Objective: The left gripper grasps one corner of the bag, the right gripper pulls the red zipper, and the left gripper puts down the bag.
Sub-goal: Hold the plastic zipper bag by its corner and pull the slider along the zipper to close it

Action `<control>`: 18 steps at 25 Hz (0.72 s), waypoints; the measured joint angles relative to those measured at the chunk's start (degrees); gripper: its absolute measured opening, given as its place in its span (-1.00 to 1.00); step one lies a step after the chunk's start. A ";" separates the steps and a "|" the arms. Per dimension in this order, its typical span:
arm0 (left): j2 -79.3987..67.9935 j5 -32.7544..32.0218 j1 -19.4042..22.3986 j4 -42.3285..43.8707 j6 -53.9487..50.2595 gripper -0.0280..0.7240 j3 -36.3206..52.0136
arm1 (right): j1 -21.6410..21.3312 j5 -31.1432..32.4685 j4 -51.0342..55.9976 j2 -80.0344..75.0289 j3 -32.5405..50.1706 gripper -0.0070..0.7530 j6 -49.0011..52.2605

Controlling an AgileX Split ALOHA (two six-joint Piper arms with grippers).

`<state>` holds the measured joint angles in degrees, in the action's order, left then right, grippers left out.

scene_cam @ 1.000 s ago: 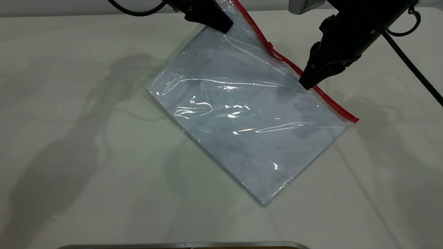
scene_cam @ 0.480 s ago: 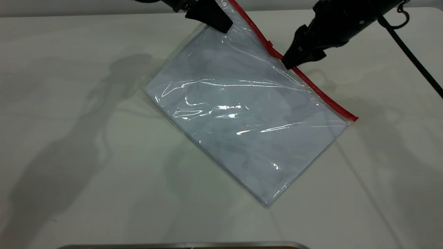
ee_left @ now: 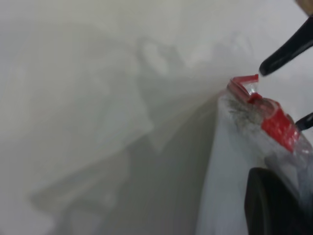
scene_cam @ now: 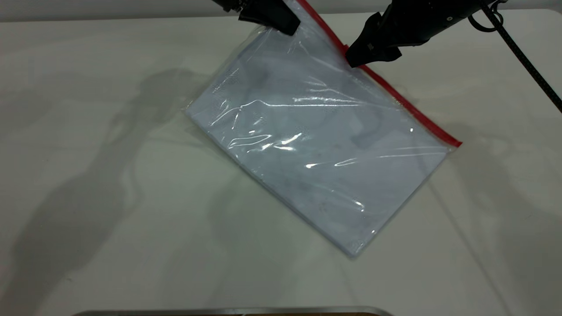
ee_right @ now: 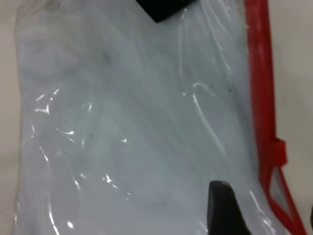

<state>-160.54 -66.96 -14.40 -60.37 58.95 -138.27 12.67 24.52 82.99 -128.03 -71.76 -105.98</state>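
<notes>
White counter (scene_cam: 109,184), matte, crossed by soft arm shadows on its left half; a metal edge (scene_cam: 232,310) ran along the near border of my exterior view.

Item 1, the bag (scene_cam: 316,149): clear pouch with white sheets inside, lying diagonally at the counter's middle, its far corner lifted off the surface and its near corner resting flat. I saw glare streaks and wrinkles across the plastic.

Item 2, the red zipper (scene_cam: 408,109): it ran down the bag's right-hand long edge from the raised far corner to the low right corner. I found the slider tab (ee_right: 279,152) in my right wrist view, standing out from the strip, with the strip split into two lines on one side of it.

Item 3, the left gripper (scene_cam: 287,28): at the far top of the view, fingers pinched on the bag's raised corner just beside the zipper's far end. Most of the arm was cut off by the frame.

Item 4, the right gripper (scene_cam: 351,61): its tip met the zipper a short way along from the held corner. Its fingers were parted; one finger (ee_right: 222,208) lay over the plastic beside the strip.

Open counter lay all round the bag, widest at left and near.
</notes>
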 joint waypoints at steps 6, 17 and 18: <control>0.00 0.00 -0.32 -1.03 0.00 -0.78 0.00 | 0.00 0.00 4.20 0.00 0.00 0.14 -4.24; 0.00 0.00 -1.23 -1.46 0.00 -0.78 -0.01 | 0.00 -2.66 7.68 0.00 0.00 -0.01 -8.41; 0.00 0.00 -1.23 -1.46 0.00 -0.78 -0.01 | 0.00 -3.05 7.68 0.00 0.00 -0.02 -8.46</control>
<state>-160.54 -66.96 -15.63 -61.83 58.95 -138.28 12.67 21.47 90.67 -128.03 -71.76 -114.44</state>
